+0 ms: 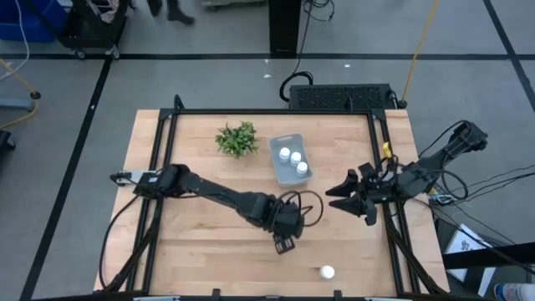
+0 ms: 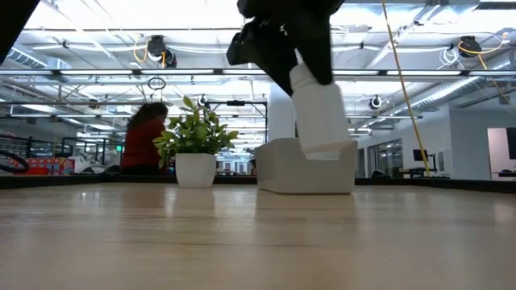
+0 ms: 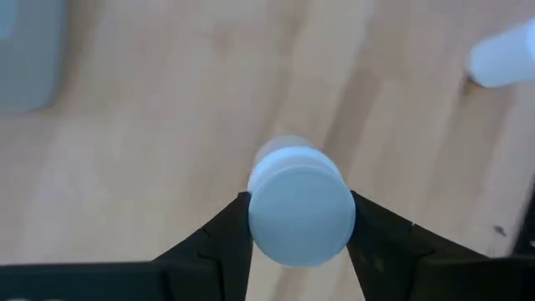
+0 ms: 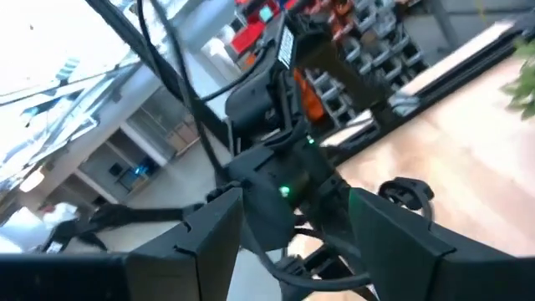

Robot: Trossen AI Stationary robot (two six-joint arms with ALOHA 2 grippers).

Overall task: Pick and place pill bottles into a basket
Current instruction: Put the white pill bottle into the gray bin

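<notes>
White pill bottle (image 3: 301, 205) between gripper (image 3: 299, 230) fingers

Smooth pale wood table (image 1: 209, 251); matt white plastic bottle (image 3: 301, 209); opaque plastic basket (image 1: 276, 160).

white pill bottles (image 1: 290, 162), pale blue-grey basket (image 1: 277, 170), green plant (image 1: 237, 139)

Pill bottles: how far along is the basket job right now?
Done: three pill bottles sit inside the basket.
In hand: the left gripper is shut on a fourth bottle, lifted clear of the table in the low view.
Left: one loose bottle lies near the table's front edge, plus dropping the held one in. The right gripper waits open at the right side.
</notes>
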